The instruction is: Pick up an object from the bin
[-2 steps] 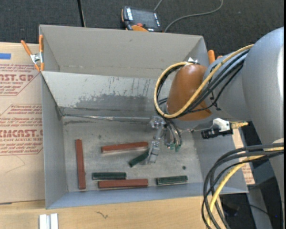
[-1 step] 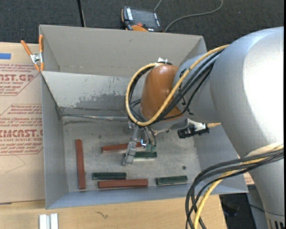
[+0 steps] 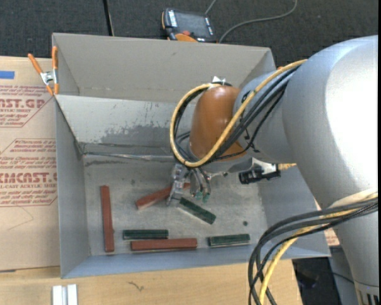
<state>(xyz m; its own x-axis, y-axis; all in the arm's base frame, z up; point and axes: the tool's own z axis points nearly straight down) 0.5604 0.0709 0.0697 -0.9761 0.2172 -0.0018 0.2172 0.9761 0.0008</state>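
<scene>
Looking down into the grey metal bin [image 3: 68, 170], you had the gripper [image 3: 189, 190] low over the middle of the floor, hanging under the arm's orange cover [image 3: 214, 122] with yellow and black cables looped round it. It stood right at the upper right end of a slanted red-brown stick [image 3: 151, 200], and a slanted dark green stick [image 3: 199, 211] lay just beside it, below and to the right. You could not tell whether the claw was wide or narrow, nor whether it gripped either stick, since the wrist and cables crowded that spot. Well apart from the gripper, a long red-brown stick [image 3: 106, 218] lay along the left wall. Near the front wall a short dark green stick [image 3: 145, 234] lay just above a second red-brown stick [image 3: 163, 244], and another dark green stick [image 3: 228, 239] lay further right, all three flat on the floor.
</scene>
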